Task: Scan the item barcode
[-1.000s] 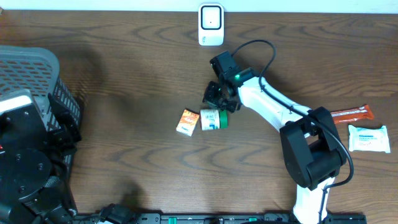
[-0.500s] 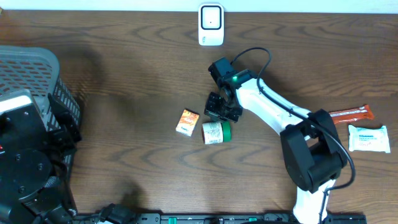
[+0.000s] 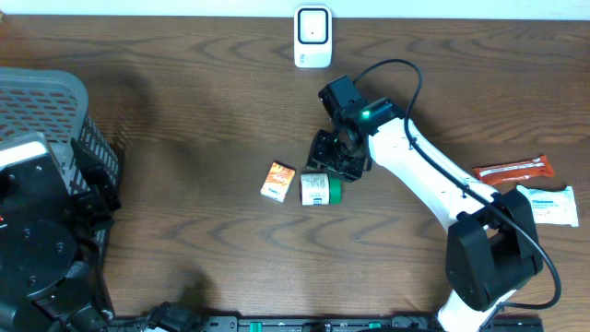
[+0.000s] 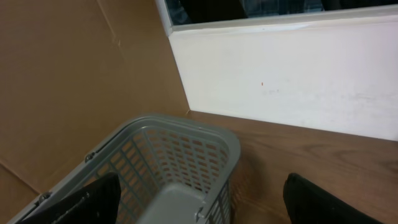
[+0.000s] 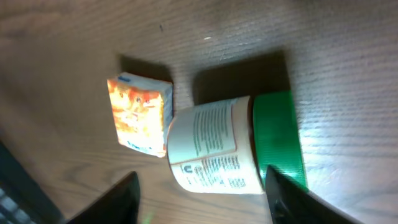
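Note:
A white jar with a green cap (image 3: 319, 190) lies on its side on the wooden table, its printed label (image 5: 214, 149) facing up. My right gripper (image 3: 336, 157) hovers just behind it, open. In the right wrist view the gripper (image 5: 202, 202) has one dark finger (image 5: 109, 202) left of the jar and the other at the green cap (image 5: 278, 140), neither pressing on it. The white scanner (image 3: 312, 37) stands at the table's far edge. My left gripper (image 4: 199, 202) hangs open and empty over the grey basket (image 4: 186, 143).
A small orange box (image 3: 277, 181) lies just left of the jar. A red snack bar (image 3: 512, 170) and a white packet (image 3: 551, 205) lie at the right. The grey basket (image 3: 55, 111) and the left arm fill the left edge.
My right gripper, shut a second ago, has risen and opened. The jar rests free on the table. The left arm is unmoved.

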`<action>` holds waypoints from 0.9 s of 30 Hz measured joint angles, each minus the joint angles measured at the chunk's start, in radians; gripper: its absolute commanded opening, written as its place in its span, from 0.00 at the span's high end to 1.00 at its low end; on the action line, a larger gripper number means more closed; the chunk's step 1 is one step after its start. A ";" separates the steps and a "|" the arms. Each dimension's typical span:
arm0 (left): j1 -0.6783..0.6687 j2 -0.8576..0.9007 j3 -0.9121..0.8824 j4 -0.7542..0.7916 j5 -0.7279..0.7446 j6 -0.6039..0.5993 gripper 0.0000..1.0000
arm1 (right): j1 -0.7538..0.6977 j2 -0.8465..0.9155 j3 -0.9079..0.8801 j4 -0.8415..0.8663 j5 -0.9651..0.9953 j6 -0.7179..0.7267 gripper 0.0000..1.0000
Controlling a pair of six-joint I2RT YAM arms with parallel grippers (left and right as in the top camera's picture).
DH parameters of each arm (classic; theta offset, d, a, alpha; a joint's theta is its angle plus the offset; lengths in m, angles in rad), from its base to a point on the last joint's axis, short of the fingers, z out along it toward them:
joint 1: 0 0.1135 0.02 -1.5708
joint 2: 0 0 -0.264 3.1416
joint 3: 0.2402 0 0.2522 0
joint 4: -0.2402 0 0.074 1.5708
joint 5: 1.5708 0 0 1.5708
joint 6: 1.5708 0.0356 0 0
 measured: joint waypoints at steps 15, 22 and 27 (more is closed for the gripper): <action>0.000 0.000 0.000 0.000 0.000 0.000 0.16 | -0.047 0.000 0.004 -0.157 0.001 -0.231 0.01; 0.000 0.000 0.000 0.000 0.000 0.000 0.16 | -0.061 0.000 0.038 -0.152 0.034 -0.358 0.01; 0.000 0.000 0.000 0.000 0.000 0.000 0.16 | -0.058 0.000 0.074 -0.197 0.072 -0.412 0.01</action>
